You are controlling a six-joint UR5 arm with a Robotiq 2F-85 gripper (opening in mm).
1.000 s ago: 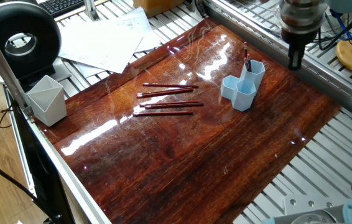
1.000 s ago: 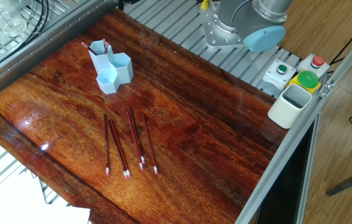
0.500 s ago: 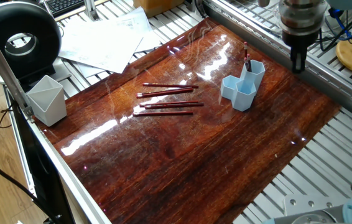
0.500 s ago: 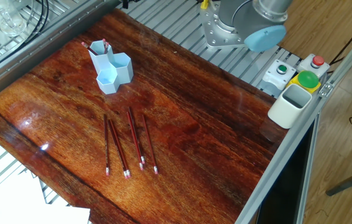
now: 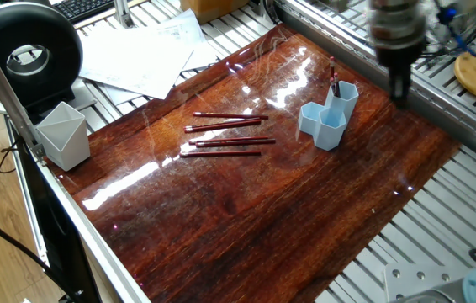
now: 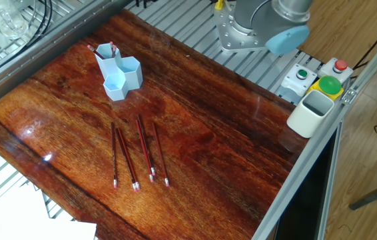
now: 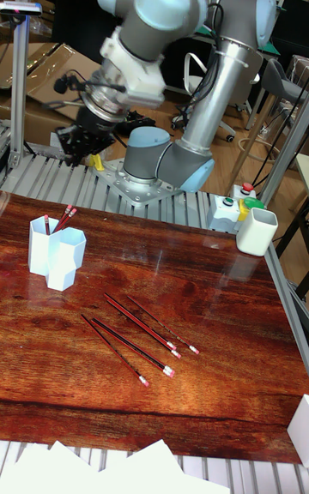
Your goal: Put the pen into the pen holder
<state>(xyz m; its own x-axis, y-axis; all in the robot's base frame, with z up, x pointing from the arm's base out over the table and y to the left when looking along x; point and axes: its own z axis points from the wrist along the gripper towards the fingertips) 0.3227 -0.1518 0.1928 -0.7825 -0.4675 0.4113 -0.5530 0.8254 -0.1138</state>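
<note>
Pens, six, dark red: lying loose on the tabletop (image 5: 246,219), roughly parallel and close together, near its middle. In one fixed view: first pen (image 5: 230,115), second pen (image 5: 224,125), third pen (image 5: 235,142), fourth pen (image 5: 221,153), fifth pen, sixth pen. Pale tips point toward the near edge in the tall fixed view.

Pen holder (image 5: 328,115): light blue, joined hexagonal tubes of differing heights, upright, well apart from the loose pens. Three standing pens (image 7: 58,220) lean in its tallest tube, red ends up.

Claw (image 5: 399,84): empty, raised above the tabletop's far edge beyond the pen holder, touching nothing. Motion-blurred in one fixed view; dark and small in the tall fixed view. Cannot tell whether the fingers are apart or together.

Grey-white cup (image 5: 63,135): single angular container, upright at a tabletop corner, well apart from pens and holder.

Button box (image 6: 318,77): red and green buttons, just beyond the cup, off the tabletop.

Papers (image 5: 141,55): white sheets, off the tabletop's edge, partly cut off.

Black round device (image 5: 26,52): beside the papers, cut off by the frame.

Arm base (image 7: 159,168): bolted to the slotted frame behind the tabletop; nothing stands between the loose pens and the holder.

Glare streaks on the polished wood partly wash out the far corner.
</note>
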